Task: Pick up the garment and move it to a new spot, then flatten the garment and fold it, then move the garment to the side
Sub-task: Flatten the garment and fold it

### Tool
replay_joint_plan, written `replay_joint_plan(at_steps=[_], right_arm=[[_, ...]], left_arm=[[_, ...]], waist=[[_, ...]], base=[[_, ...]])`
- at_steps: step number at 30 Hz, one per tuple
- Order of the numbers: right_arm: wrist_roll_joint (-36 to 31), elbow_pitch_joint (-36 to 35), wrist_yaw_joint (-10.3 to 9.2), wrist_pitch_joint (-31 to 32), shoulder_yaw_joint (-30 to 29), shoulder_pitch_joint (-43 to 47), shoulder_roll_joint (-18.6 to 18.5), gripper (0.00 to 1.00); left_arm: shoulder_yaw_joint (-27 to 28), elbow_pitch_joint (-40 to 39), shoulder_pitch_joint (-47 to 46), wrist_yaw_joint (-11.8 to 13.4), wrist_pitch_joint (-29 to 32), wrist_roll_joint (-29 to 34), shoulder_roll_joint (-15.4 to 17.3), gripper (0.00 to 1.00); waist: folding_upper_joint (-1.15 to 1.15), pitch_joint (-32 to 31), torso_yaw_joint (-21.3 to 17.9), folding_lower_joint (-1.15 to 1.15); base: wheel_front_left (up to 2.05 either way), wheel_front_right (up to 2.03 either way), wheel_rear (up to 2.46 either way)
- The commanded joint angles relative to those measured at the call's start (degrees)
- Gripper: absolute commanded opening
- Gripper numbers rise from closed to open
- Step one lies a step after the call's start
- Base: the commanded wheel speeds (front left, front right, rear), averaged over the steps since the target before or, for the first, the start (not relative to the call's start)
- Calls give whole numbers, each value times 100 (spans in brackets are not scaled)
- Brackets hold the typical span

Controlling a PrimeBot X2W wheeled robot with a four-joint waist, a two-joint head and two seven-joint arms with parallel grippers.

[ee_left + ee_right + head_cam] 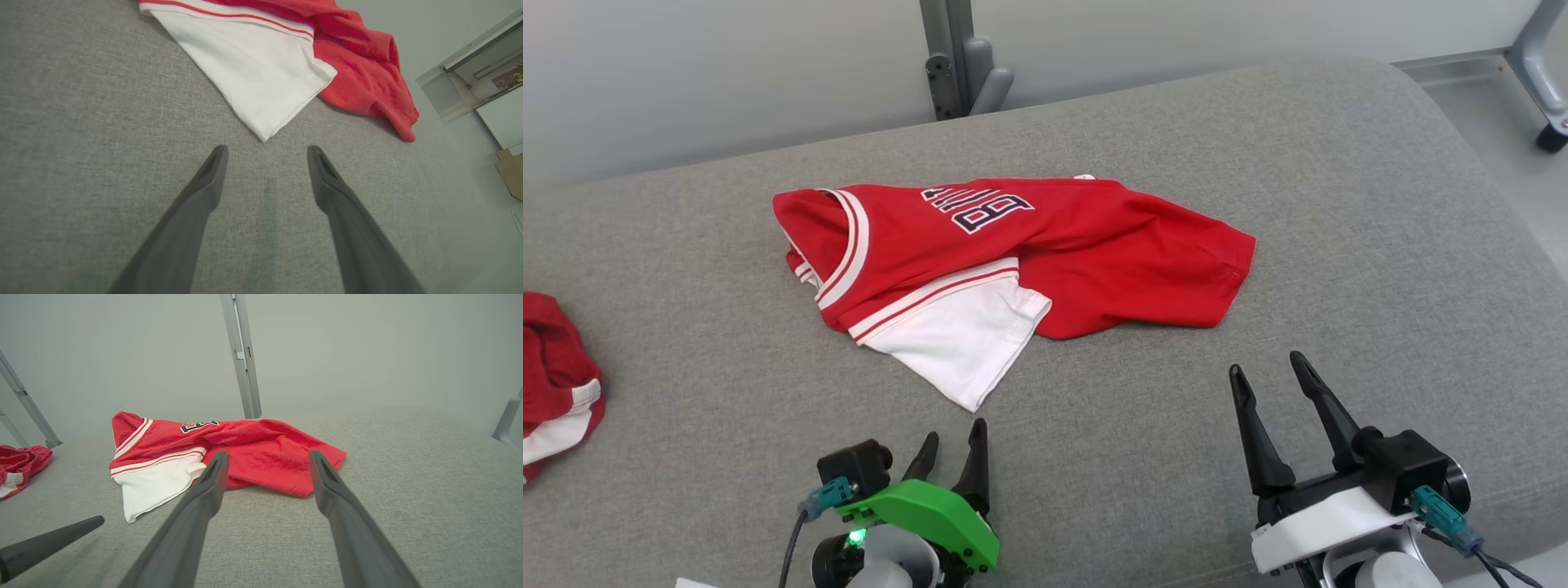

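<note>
Two open, empty end effectors wait over a grey fabric-covered tabletop [1339, 204], which reads as the stance before a first pick-up: nothing is held and the work lies just ahead of both. The garment [1111, 253], a red jersey, sprawls ahead of the two, nearer the left end effector [955, 431], and lies across both their lines of reach, probably so that each can take one side. It is neither flat nor folded. The body is bunched and creased, the red cloth doubled over itself towards the right, the striped white-and-red collar turned up at the far left, and dark lettering [976, 208] shows upside-down along the far edge. A second red bundle [551, 367] sits well off to the left of the left end effector, apart from the job in hand. A white sleeve [964, 343] with red piping sticks out of the jersey towards the robot, its corner just beyond the left end effector's spread fingertips and not touching them, an easy first hold by my judgement. The right end effector [1267, 364], fingers likewise parted, is near the jersey's red hem and short of it.
</note>
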Motion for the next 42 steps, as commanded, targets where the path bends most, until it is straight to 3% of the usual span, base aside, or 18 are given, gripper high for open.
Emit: replay_joint_plan(at_steps=[1,15,16,17,20,23,28,32,36,42], right_arm=[[-38,-6,-8,0,-8,-38,-8,100],[-7,-48,-8,0,9,-265,-8,100],[-9,-49,-8,0,4,-273,-8,100],[-10,-49,-8,0,-1,-280,-8,100],[-15,-52,-8,0,-23,-279,-8,100],[-27,-54,-8,0,-54,-246,-8,100],[143,4,-8,0,-140,-182,-8,100],[694,392,-8,0,-292,-223,-9,100],[1454,1086,-5,-3,-448,-569,-9,100],[1548,1789,-5,-4,-590,-1160,-8,100]], left_arm=[[-16,22,-106,32,17,-103,25,100],[-666,1177,-1134,238,-184,-976,27,98],[-682,1240,-1170,251,-207,-1014,27,82],[-705,1306,-1198,256,-220,-1049,27,50],[-767,1434,-1245,280,-266,-1122,25,7],[-827,1483,-1212,277,-315,-1169,17,0],[-841,1452,-998,208,-344,-1245,29,0],[-551,1171,-877,235,-396,-1064,283,0],[94,319,-577,375,-408,-517,528,0],[485,-324,-297,465,-409,6,678,0]], waist=[[0,64,-66,0],[0,499,-336,0],[0,510,-340,0],[0,518,-343,0],[0,520,-335,0],[0,494,-313,0],[0,452,-227,0],[0,446,-122,0],[0,498,48,0],[0,577,200,0]], base=[[0,0,0],[0,0,0],[0,0,0],[0,0,0],[0,0,0],[0,0,0],[0,0,0],[0,0,0],[0,0,0],[0,0,0]])
